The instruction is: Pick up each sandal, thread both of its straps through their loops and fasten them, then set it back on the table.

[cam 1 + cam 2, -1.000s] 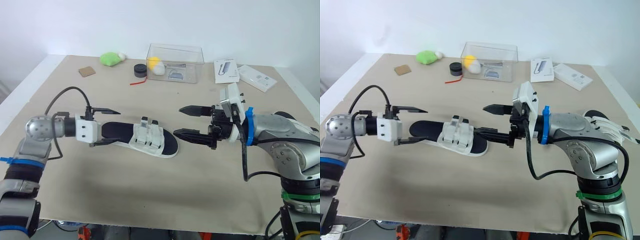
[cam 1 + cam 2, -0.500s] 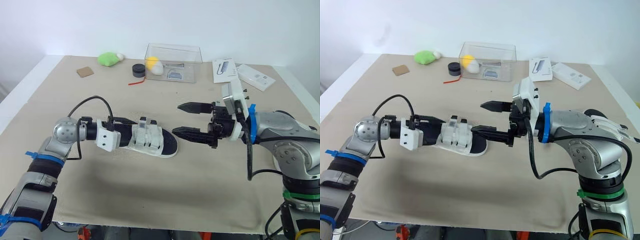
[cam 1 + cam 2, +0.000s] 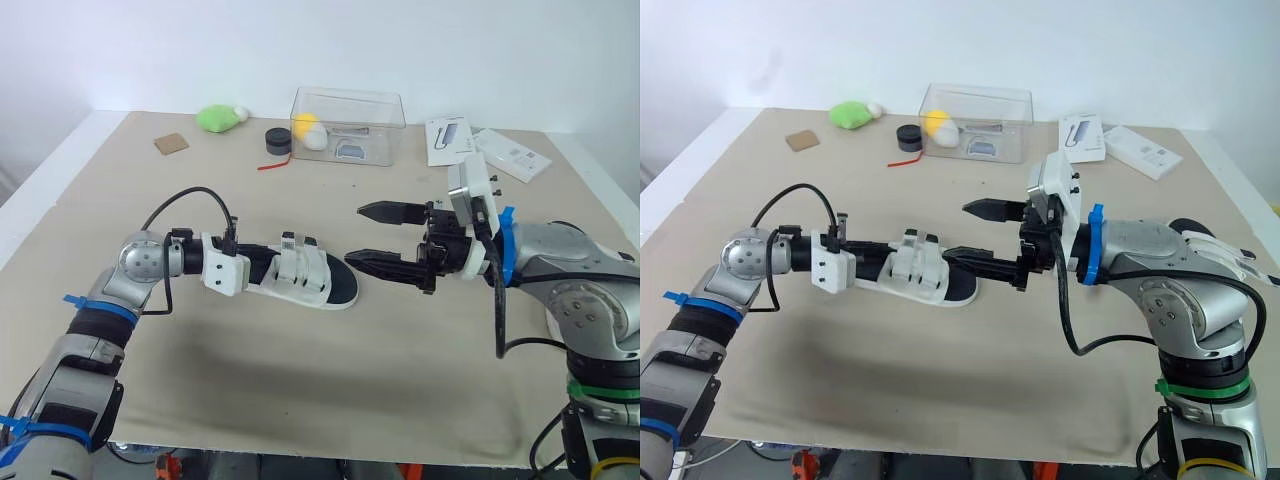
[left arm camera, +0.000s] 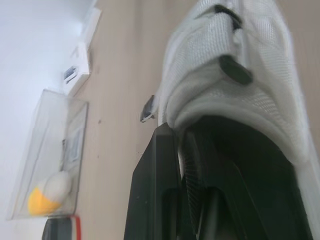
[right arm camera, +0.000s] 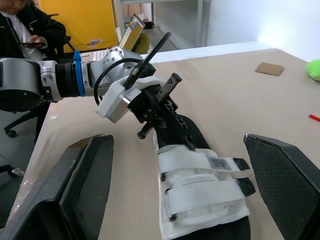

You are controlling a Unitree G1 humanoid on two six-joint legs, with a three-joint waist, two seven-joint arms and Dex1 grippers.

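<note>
One sandal (image 3: 300, 280) lies in the middle of the table (image 3: 300, 400), its two straps (image 5: 200, 162) closed. The left gripper (image 3: 250, 268) is at its heel; whether it grips, I cannot tell. The right gripper (image 3: 354, 234) is spread wide just beside the toe.

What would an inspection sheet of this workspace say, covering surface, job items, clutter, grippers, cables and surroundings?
Surface: beige-covered table.
Job's things: one sandal, sole down, white straps across its top; another partly hidden behind right arm.
Clutter: clear box, green plush, black pot, brown card, two white packets along far edge.
Grippers: left gripper at sandal's heel; right gripper open, near its toe.
Cables: black cable loops over left wrist; another hangs under right forearm.
Surroundings: white wall; seated person in right wrist view.
</note>
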